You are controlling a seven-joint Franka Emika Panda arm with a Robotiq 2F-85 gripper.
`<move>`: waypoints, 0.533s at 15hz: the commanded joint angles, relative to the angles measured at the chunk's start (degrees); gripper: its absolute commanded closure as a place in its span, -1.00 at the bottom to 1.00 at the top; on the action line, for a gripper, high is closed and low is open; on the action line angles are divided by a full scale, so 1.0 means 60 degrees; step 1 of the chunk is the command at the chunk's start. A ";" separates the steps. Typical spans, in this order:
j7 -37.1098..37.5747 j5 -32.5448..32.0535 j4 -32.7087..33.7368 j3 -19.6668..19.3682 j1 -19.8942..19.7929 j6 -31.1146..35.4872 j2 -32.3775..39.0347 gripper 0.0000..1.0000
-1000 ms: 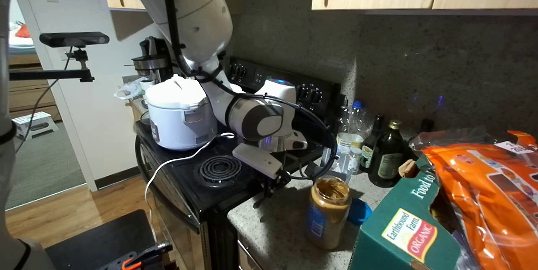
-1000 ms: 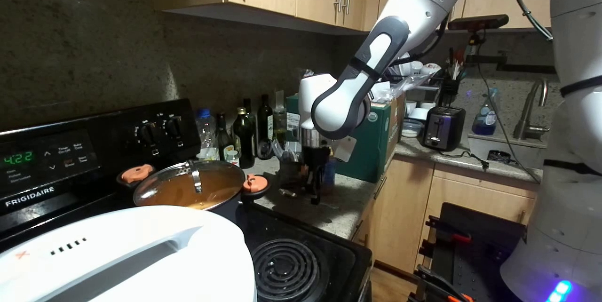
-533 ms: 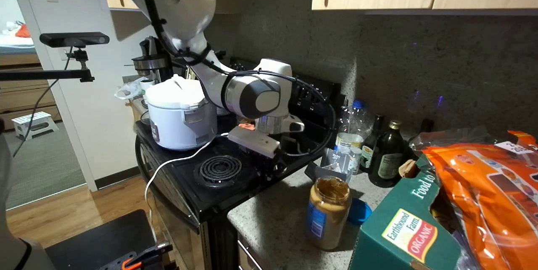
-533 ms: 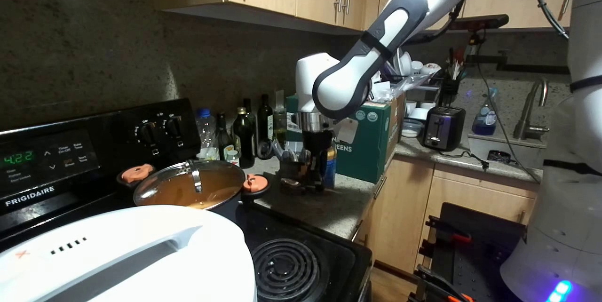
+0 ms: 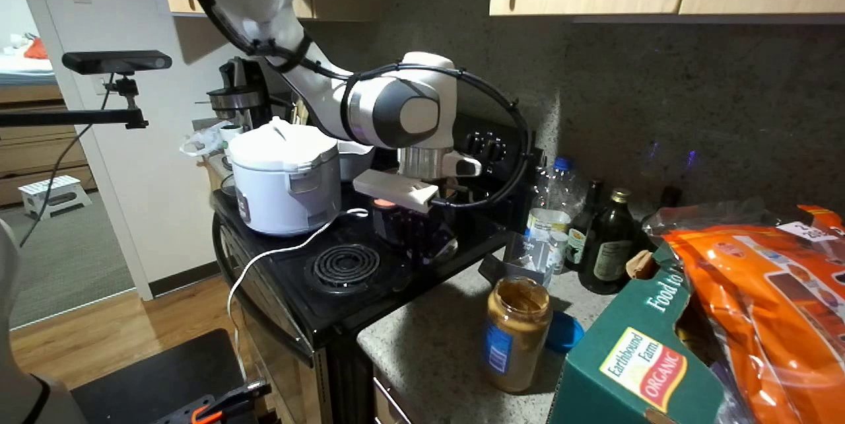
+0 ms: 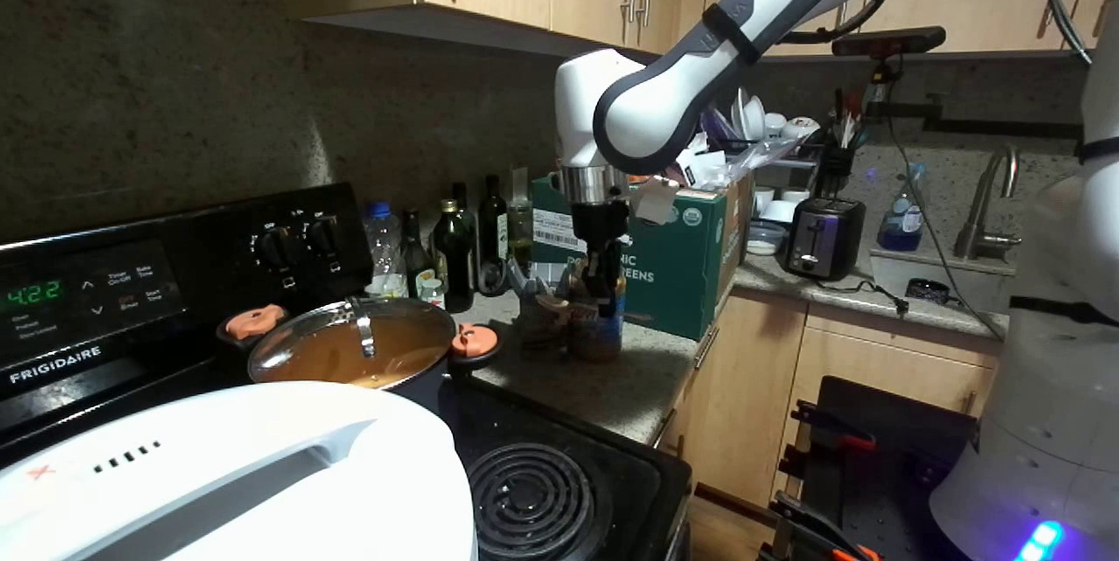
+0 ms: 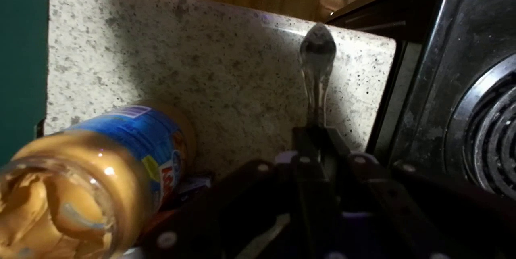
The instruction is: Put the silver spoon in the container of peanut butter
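The speckled bench runs alongside the black stove. Over them reaches the white jointed arm, its last section hanging downward. A green box stands on the bench, touched by an orange bag; whether the bag sits inside it I cannot tell. On the stove are a white rice cooker and, partly hidden behind it in an exterior view, a glass-lidded pot with orange handles. Dark glass bottles stand upright near the back of the bench. The peanut butter jar, open and upright, with a blue label round its lower part, stands on the bench between the stove and the green box. The hand points down, its jaws drawn together, pinching the silver spoon. In the wrist view one widened end of the spoon shows beyond the jaws, seen against the bench and apart from the jar; whether it is bowl or handle I cannot tell.
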 commanded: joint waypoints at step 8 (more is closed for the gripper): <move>0.0658 -0.0885 0.0654 -0.0362 -0.0082 -0.2334 -0.1052 0.90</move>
